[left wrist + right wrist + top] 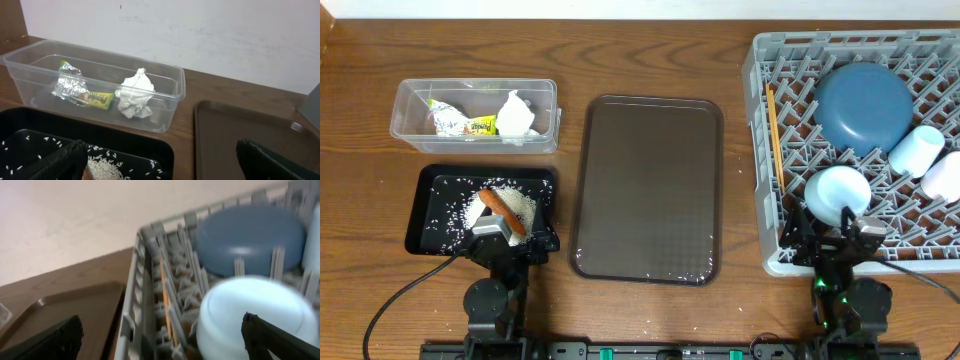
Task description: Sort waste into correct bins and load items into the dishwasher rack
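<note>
The clear tub [410,132] holds the yellow-green wrapper [457,121] and the crumpled tissue [516,114]; both also show in the left wrist view, wrapper [80,91] and tissue [135,93]. The black tray [428,235] holds rice [515,206] and the carrot [503,211]. The grey rack [760,150] holds the dark blue plate [863,105], light blue bowl [840,192], two cups [916,149] [943,176] and chopsticks [775,130]. My left gripper [506,240] is open over the tray's near edge. My right gripper [837,243] is open at the rack's front edge, empty.
A large brown serving tray [648,190] lies between the bins and the rack. The rack's front wall [131,305] stands just behind my right fingers. The wall rises behind the table.
</note>
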`<action>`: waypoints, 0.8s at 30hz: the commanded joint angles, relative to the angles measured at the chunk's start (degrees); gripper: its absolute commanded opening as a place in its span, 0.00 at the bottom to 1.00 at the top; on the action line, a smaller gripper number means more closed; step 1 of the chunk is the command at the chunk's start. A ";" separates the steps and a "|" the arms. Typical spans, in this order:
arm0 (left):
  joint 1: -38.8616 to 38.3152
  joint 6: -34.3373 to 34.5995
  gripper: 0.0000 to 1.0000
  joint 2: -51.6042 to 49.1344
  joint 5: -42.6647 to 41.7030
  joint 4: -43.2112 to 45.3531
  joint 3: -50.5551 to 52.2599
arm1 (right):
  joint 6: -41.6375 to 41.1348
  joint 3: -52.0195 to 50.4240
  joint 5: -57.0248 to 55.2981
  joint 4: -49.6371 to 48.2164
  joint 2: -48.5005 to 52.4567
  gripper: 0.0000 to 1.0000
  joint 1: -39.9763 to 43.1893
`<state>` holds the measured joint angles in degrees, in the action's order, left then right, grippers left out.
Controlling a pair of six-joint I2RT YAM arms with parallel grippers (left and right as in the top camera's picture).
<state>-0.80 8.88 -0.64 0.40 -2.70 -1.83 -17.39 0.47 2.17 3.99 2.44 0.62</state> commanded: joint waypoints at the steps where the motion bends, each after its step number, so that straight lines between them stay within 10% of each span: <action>1: 0.24 -0.96 0.97 0.35 1.09 -1.33 1.60 | 9.16 -0.15 0.42 0.02 -2.16 0.99 0.22; 24: 0.24 -0.94 0.97 0.35 1.09 -1.33 1.60 | 21.73 -0.15 -0.42 0.31 -2.16 0.99 0.22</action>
<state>-0.80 8.88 -0.62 0.40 -2.70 -1.83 1.76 0.47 1.74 4.03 0.71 0.62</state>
